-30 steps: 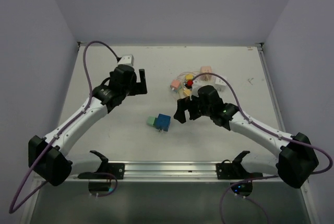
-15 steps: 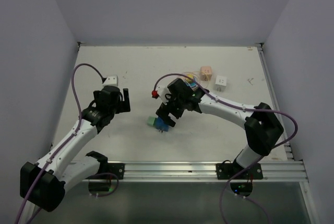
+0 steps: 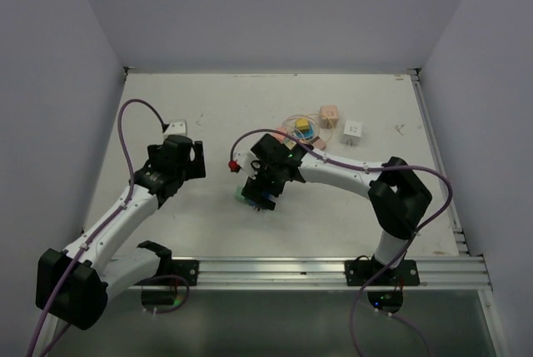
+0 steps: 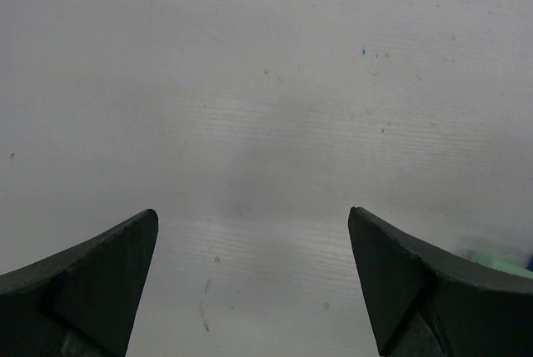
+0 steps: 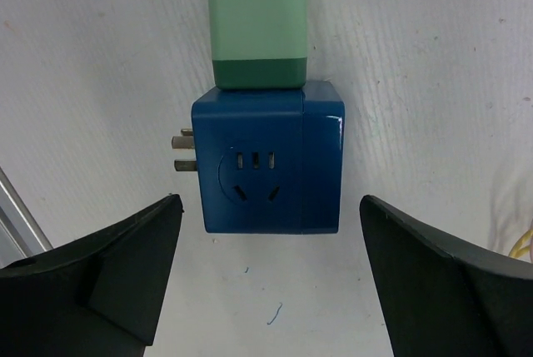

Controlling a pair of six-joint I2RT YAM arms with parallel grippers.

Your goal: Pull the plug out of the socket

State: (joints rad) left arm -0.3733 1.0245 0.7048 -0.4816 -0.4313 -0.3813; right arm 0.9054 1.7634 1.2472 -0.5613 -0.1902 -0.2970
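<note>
A blue socket cube [image 5: 268,161] lies on the white table, with a green plug [image 5: 256,32] seated in its far side and three metal prongs [image 5: 183,153] sticking out on its left. My right gripper [image 5: 268,200] hovers open just above it, one finger on each side and touching nothing. From above, the right gripper [image 3: 265,184] covers most of the socket [image 3: 255,201], and the plug [image 3: 240,195] peeks out at its left. Further left, my left gripper [image 3: 191,159] stands open over bare table [image 4: 266,82], nothing between its fingers [image 4: 108,274].
Behind the right arm lie a clutter of small coloured plugs [image 3: 300,131], a peach cube [image 3: 329,116] and a white cube [image 3: 353,130]. A white camera is mounted behind the left gripper. The right arm's cable carries a red tag [image 3: 234,166].
The right arm has swung left from beside the blue socket to over it. The left arm has drawn back toward the near left. Both grippers stay open.
</note>
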